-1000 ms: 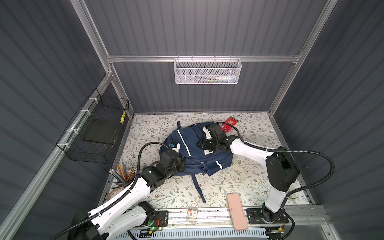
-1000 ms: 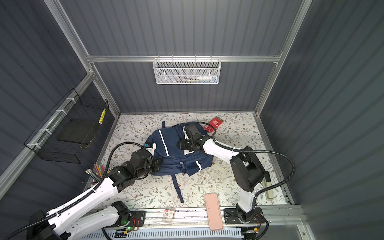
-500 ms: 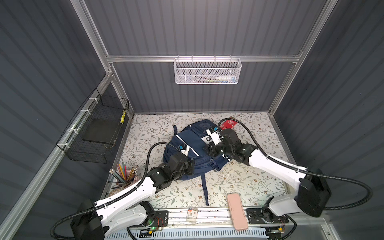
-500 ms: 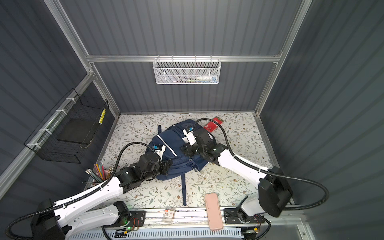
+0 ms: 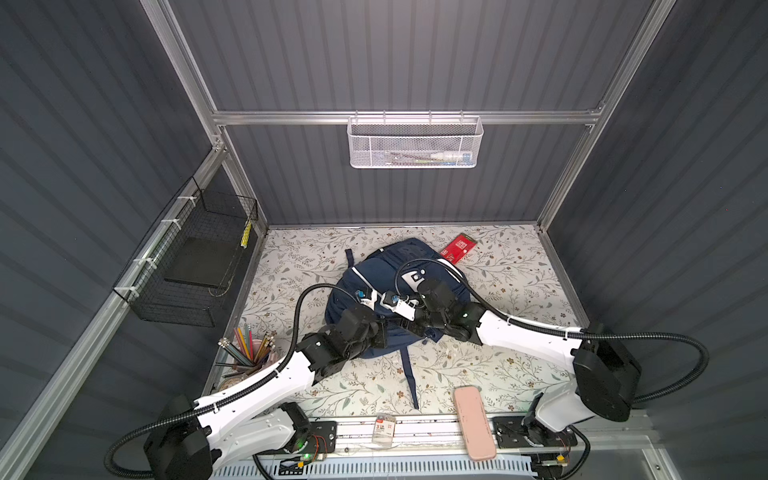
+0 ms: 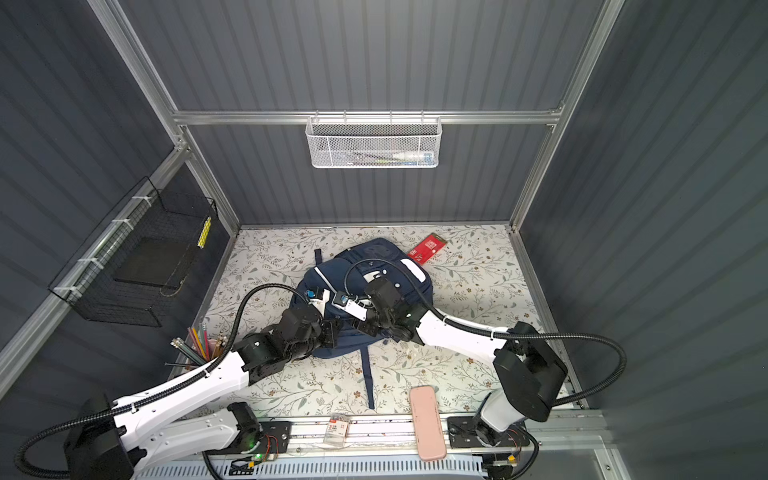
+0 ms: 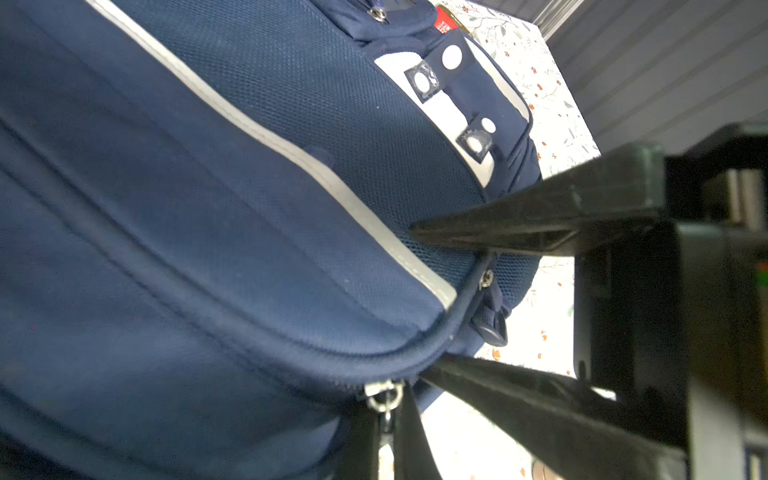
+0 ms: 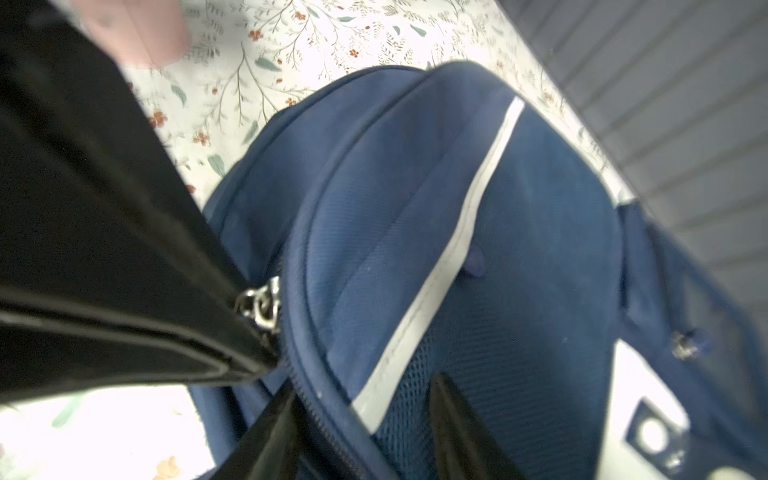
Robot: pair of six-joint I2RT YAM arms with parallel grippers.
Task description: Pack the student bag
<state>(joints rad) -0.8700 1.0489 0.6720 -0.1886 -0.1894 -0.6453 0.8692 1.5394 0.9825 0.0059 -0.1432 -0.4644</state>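
The student bag [image 5: 399, 257], a navy backpack with white stripes and a white front patch, lies in the middle of the flowered mat in both top views, its near end bunched up. My left gripper [image 7: 386, 419] is shut on a metal zip pull [image 7: 384, 399] at the bag's near edge; the top views put this gripper [image 5: 378, 330] on the bag's front left. My right gripper [image 8: 365, 386] meets it from the right [image 6: 359, 324]. Its fingers [image 7: 498, 224] stand open around the front panel's zip seam, one on the mesh, one under the edge.
A red packet [image 5: 459, 248] lies behind the bag. A pink case [image 5: 473, 422] and a small labelled pack [image 5: 383, 432] rest at the front rail. A pencil cup [image 5: 249, 353] stands front left. A black wire basket [image 5: 195, 266] and a white mesh basket [image 5: 413, 143] hang on the walls.
The right gripper has come toward the front and now meets the left one at the bag's near edge. The bag has turned and bunched up. The right arm has swung down and out to the right.
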